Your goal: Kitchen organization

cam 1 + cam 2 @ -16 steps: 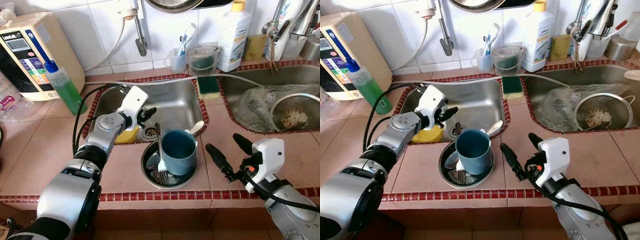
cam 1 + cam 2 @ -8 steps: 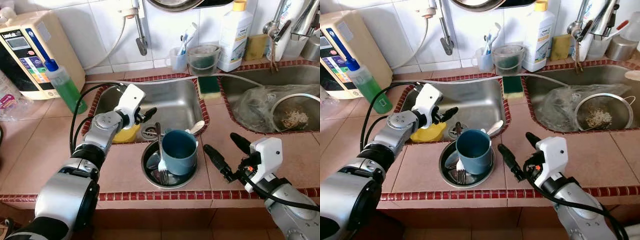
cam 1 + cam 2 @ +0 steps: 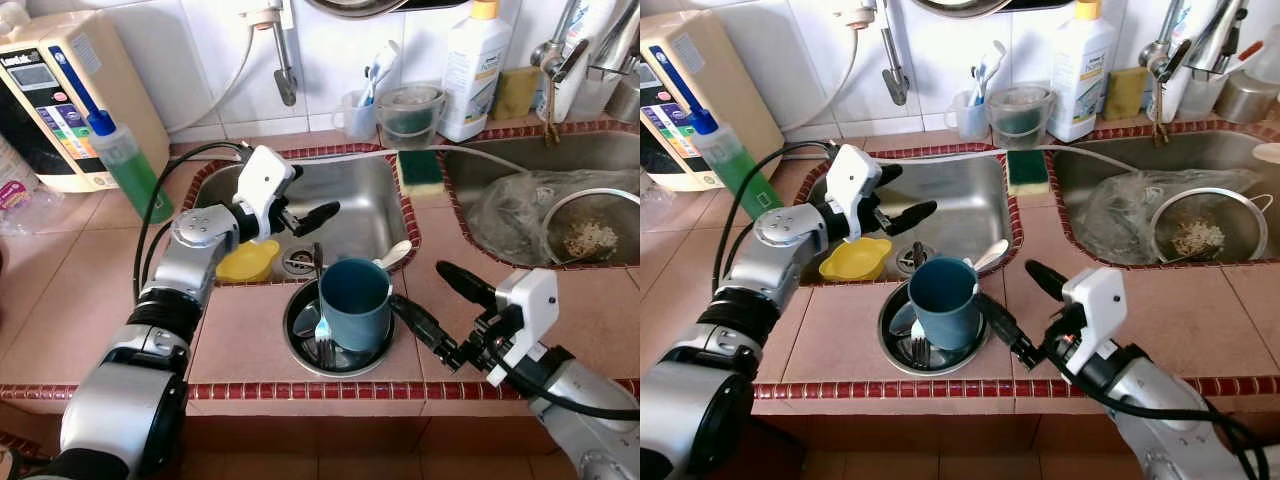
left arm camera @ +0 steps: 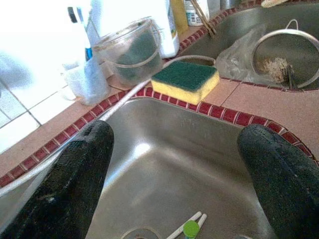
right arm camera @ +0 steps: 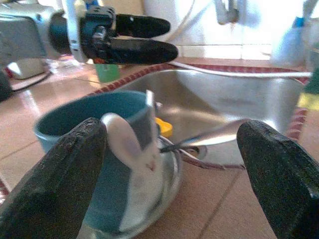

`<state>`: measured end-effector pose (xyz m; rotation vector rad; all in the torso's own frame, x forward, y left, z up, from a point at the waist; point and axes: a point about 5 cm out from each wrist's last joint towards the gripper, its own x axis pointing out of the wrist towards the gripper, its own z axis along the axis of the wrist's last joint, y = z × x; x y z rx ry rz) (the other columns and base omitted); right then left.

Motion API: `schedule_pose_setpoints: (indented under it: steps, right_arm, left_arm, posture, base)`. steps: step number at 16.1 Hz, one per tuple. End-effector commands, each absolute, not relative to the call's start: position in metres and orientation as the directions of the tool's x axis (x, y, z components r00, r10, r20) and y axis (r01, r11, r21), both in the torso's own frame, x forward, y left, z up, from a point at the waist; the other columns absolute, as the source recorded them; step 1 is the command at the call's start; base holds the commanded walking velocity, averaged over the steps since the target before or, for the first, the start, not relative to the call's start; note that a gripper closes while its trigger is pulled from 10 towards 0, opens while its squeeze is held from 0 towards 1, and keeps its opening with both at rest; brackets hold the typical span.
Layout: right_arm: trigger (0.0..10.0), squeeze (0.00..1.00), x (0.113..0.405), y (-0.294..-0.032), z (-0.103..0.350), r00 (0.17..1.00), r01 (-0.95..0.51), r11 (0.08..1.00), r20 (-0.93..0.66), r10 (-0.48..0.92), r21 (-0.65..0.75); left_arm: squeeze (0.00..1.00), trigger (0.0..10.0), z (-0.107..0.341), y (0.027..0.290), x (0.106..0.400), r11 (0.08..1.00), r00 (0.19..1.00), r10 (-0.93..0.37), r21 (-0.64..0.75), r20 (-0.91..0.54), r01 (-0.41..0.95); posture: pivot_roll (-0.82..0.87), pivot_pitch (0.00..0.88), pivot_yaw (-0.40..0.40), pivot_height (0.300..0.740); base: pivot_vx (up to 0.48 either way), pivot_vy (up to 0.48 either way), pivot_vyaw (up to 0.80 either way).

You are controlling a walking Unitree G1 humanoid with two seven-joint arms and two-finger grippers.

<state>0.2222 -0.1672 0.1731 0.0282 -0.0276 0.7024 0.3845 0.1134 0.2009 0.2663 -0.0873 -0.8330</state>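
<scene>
Water purifier (image 3: 50,90) against tiled wall (image 3: 190,60)

Kitchen colours: pink tile counter (image 3: 80,300) with dark red mosaic edging.
Teal plastic cup (image 3: 354,300), yellow bowl (image 3: 247,261), green-and-yellow sponge (image 3: 419,171), green liquid soap bottle (image 3: 128,170) with blue cap.

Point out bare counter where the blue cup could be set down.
Bare tile lies left of the steel bowl holding the blue cup, below the yellow lid. The back ledge around the sponge and clear tub is crowded.
</scene>
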Motion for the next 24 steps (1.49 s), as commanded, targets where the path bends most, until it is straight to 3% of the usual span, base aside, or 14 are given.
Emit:
schedule_pose_setpoints:
  steps: [1, 2, 3, 9, 15, 17, 20, 22, 24]
  right_arm:
    - [10.0, 0.0, 0.219, -0.162, 0.187, 0.705, -0.708, 0.706, 0.078, 0.705, 0.02]
    - [10.0, 0.0, 0.219, -0.163, 0.189, 0.698, -0.715, 0.699, 0.087, 0.711, 0.023]
    - [10.0, 0.0, 0.219, -0.163, 0.191, 0.691, -0.722, 0.692, 0.091, 0.717, 0.025]
    - [10.0, 0.0, 0.222, -0.168, 0.205, 0.657, -0.751, 0.66, 0.099, 0.747, -0.004]
    - [10.0, 0.0, 0.243, -0.188, 0.235, 0.653, -0.741, 0.655, 0.07, 0.754, -0.145]
    - [10.0, 0.0, 0.254, -0.192, 0.24, 0.688, -0.702, 0.688, 0.076, 0.722, -0.186]
    - [10.0, 0.0, 0.266, -0.205, 0.253, 0.697, -0.674, 0.666, 0.02, 0.716, -0.319]
    - [10.0, 0.0, 0.271, -0.213, 0.256, 0.703, -0.677, 0.672, 0.004, 0.711, -0.299]
    - [10.0, 0.0, 0.278, -0.215, 0.255, 0.714, -0.684, 0.708, 0.038, 0.7, -0.177]
  left_arm:
    - [0.97, 10.0, 0.207, 0.127, 0.382, 0.658, 0.685, -0.728, 0.262, -0.016, 0.706]
    - [0.86, 10.0, 0.209, 0.129, 0.382, 0.663, 0.689, -0.724, 0.26, -0.012, 0.702]
    - [0.0, 10.0, 0.21, 0.131, 0.379, 0.66, 0.688, -0.726, 0.27, -0.01, 0.701]
    - [0.0, 10.0, 0.216, 0.133, 0.372, 0.648, 0.68, -0.733, 0.29, -0.011, 0.704]
    - [0.0, 10.0, 0.218, 0.13, 0.351, 0.632, 0.66, -0.751, 0.289, -0.002, 0.719]
    - [0.0, 10.0, 0.214, 0.129, 0.342, 0.663, 0.685, -0.728, 0.263, 0.006, 0.701]
    - [0.0, 10.0, 0.213, 0.123, 0.332, 0.732, 0.745, -0.665, 0.237, 0.045, 0.639]
    - [0.0, 10.0, 0.212, 0.119, 0.322, 0.708, 0.722, -0.69, 0.257, 0.053, 0.658]
    - [0.0, 10.0, 0.212, 0.116, 0.309, 0.663, 0.678, -0.733, 0.282, 0.055, 0.694]
  posture:
    - [-0.29, 0.07, 0.132, 0.74]
    - [-0.29, 0.071, 0.128, 0.74]
    - [-0.29, 0.07, 0.124, 0.74]
    - [-0.29, 0.066, 0.117, 0.74]
    - [-0.29, 0.048, 0.092, 0.74]
    - [-0.28, 0.044, 0.082, 0.74]
    - [-0.29, 0.037, 0.069, 0.74]
    - [-0.29, 0.033, 0.058, 0.74]
    - [-0.28, 0.029, 0.044, 0.74]
  base:
    - [0.0, 0.0, 0.0]
    - [0.0, 0.0, 0.0]
    - [0.0, 0.0, 0.0]
    - [0.0, 0.0, 0.0]
    - [0.0, 0.0, 0.0]
    - [0.0, 0.0, 0.0]
    - [0.0, 0.0, 0.0]
    - [0.0, 0.0, 0.0]
    - [0.0, 0.0, 0.0]
